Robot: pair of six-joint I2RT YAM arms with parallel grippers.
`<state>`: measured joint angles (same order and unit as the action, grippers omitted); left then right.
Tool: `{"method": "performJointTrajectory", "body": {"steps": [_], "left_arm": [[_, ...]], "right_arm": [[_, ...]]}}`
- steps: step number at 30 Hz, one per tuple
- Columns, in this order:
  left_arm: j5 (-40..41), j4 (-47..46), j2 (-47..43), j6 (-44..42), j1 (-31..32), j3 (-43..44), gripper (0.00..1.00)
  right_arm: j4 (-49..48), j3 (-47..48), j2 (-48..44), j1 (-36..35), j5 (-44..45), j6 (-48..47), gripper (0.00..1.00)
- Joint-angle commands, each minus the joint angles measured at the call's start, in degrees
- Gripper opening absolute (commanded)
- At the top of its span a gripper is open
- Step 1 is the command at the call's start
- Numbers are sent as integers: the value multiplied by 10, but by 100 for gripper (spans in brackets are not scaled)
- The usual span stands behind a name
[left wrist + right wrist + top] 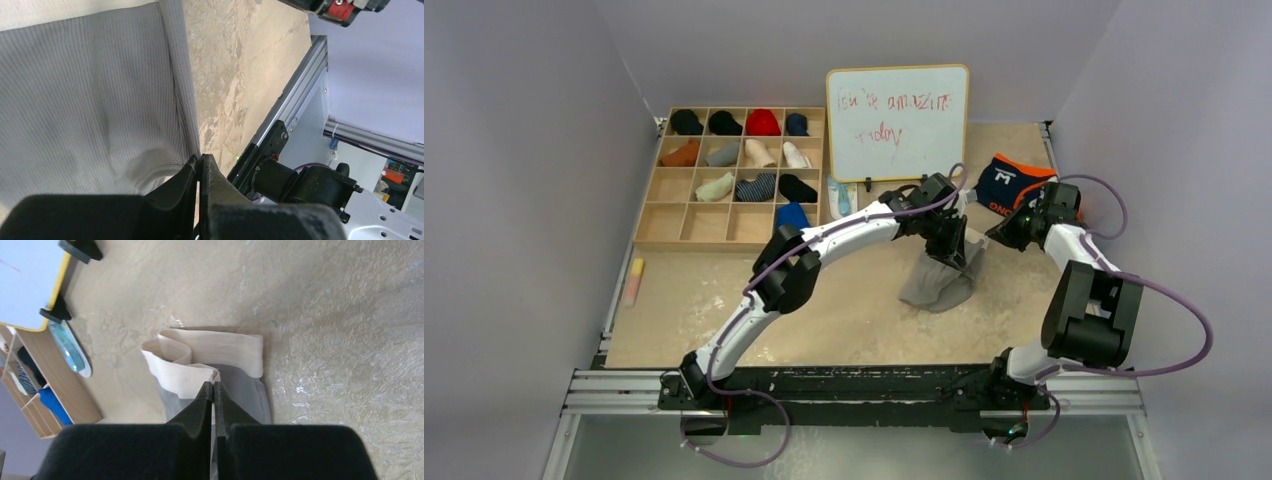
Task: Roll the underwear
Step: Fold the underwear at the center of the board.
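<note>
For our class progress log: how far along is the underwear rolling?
Done: nothing looks rolled yet. In hand: the grey briefs, left gripper shut on their edge, right gripper shut on the cream waistband. Left: rolling them, then the navy pair lying beside the whiteboard.

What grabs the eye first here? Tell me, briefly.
The grey underwear mid-table, with the left arm and right arm meeting over it, both sets of jaws shut on its edges. Behind them are the navy underwear with orange trim, a whiteboard scrawled in red, and a wooden tray of small clothes at the far left.
</note>
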<state>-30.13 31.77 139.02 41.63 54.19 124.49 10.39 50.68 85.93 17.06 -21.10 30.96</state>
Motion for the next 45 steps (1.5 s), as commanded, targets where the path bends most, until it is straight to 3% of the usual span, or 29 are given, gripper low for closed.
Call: {"method": "performJointTrajectory", "body": {"steps": [1,9,10,12,15,17,21,25,31,41,45], "left_arm": [[-38,-14,17,22,10,29,0],[-83,-63,49,53,13,50,0],[-95,-77,53,59,13,47,2],[-129,-113,58,78,12,32,15],[-145,-144,38,79,10,-15,36],[-126,-144,3,57,4,-60,48],[-75,-156,-92,12,-11,-170,56],[4,-165,-198,-24,-27,-290,63],[46,-157,-236,-59,-54,-400,67],[-33,-246,-205,-34,-51,-456,69],[-30,-246,-186,-32,-43,-453,60]], "right_arm": [[6,19,25,3,36,-8,0],[5,67,82,3,13,-30,0],[7,72,90,3,13,-30,1],[16,85,103,3,17,-34,5],[39,99,112,3,29,-38,30],[52,100,103,4,38,-43,36],[58,73,60,3,34,-39,48],[84,40,13,3,36,-31,69],[83,-11,-28,3,4,-34,71],[96,-40,-4,3,-31,-58,71],[88,-47,-3,2,-32,-61,71]]}}
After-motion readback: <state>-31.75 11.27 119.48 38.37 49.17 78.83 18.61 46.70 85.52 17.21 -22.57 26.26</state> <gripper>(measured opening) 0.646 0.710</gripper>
